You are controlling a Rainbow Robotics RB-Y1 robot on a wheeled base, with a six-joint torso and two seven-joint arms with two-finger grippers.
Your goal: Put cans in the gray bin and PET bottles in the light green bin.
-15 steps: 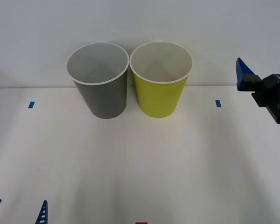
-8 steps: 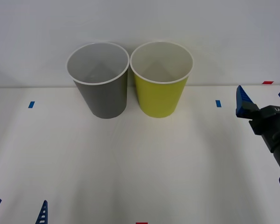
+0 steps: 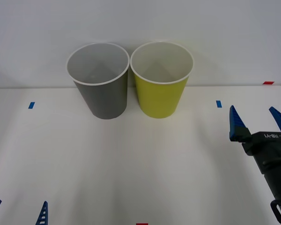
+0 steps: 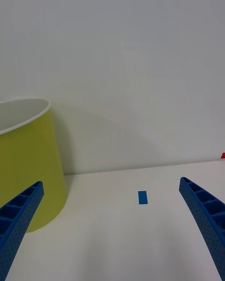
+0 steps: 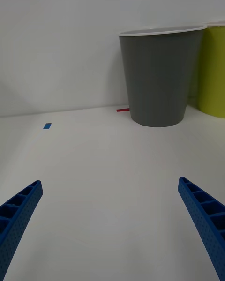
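Front view first: the right gripper (image 3: pixel 260 121) hangs over the right side of the white table (image 3: pixel 140 164), blue fingers spread wide with nothing between them. Well off to its left and farther back stands the light green bin (image 3: pixel 162 79), and just beyond that, touching or nearly so, the gray bin (image 3: pixel 99 80), both upright against the back wall. A blue tape mark (image 3: pixel 218 103) sits just ahead of the gripper's left finger, and a red mark (image 3: pixel 268 82) lies farther ahead by the table's far edge. Down at the near left corner, the left gripper (image 3: pixel 18 212) shows its two fingertips, parted.

Right wrist view now: the open fingers (image 4: pixel 18 215) frame bare table, the blue tape mark (image 4: pixel 143 197) ahead between them, the light green bin (image 4: pixel 28 159) ahead off one side.

Left wrist view: fingers (image 5: pixel 204 215) wide apart, empty, the gray bin (image 5: pixel 159 75) ahead and well clear, the light green bin (image 5: pixel 213 70) beside it. The inside of either bin I cannot see well enough to judge.
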